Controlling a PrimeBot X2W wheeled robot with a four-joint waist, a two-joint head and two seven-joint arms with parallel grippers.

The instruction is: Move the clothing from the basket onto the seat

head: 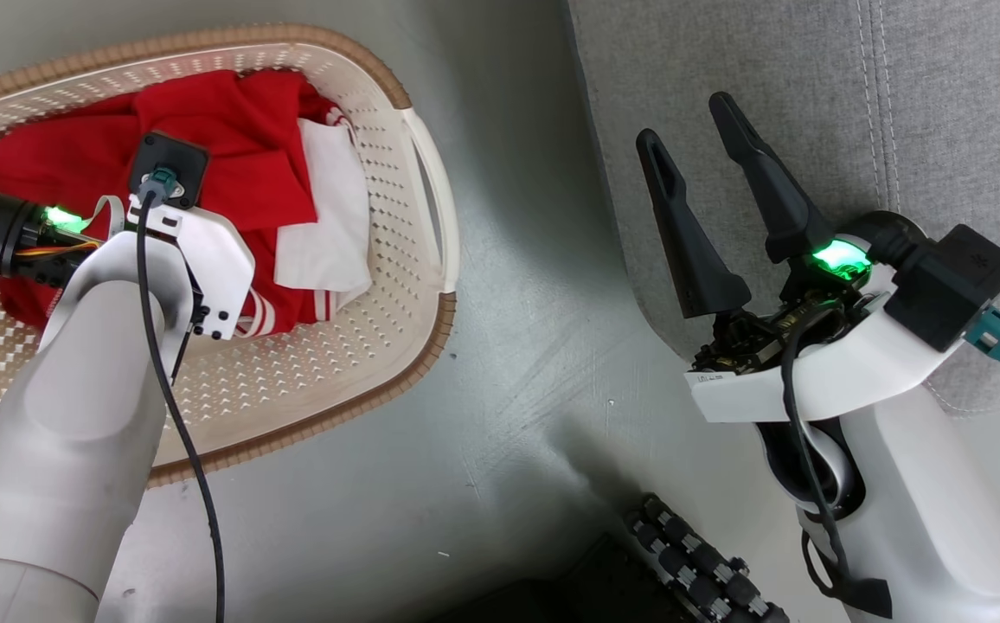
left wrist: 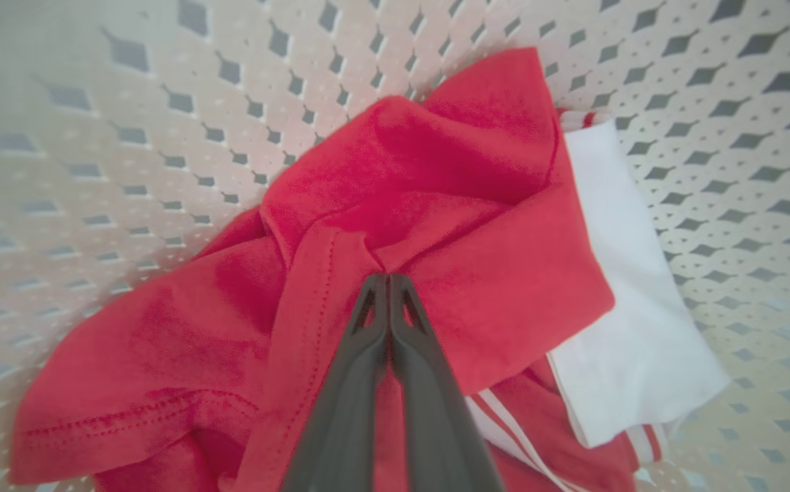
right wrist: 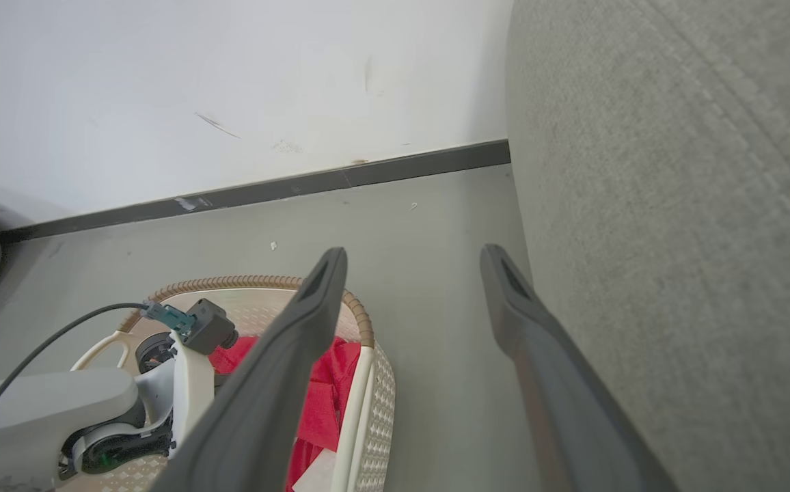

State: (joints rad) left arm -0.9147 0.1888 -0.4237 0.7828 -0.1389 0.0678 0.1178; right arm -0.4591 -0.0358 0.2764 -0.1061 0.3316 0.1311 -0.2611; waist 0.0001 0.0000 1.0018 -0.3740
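Red clothing point(head: 232, 147) with white panels and striped trim lies bunched in the cream perforated basket point(head: 418, 355) on the floor at the left. In the left wrist view my left gripper point(left wrist: 388, 277) is shut, its tips pinching a puckered fold of the red clothing point(left wrist: 450, 191) inside the basket. From the head view my left wrist hides those fingers. My right gripper point(head: 686, 119) stands open and holds nothing, over the front edge of the grey sofa seat point(head: 811, 78). The right wrist view shows that gripper point(right wrist: 414, 254), the seat point(right wrist: 675, 205), the basket point(right wrist: 364, 328) and the clothing point(right wrist: 327, 383).
Grey floor point(head: 517, 303) separates the basket from the seat. A white wall with a dark baseboard point(right wrist: 265, 191) runs behind the basket. A black ribbed part of my base point(head: 690, 562) shows at the bottom. A black cable point(head: 180, 415) hangs along my left forearm.
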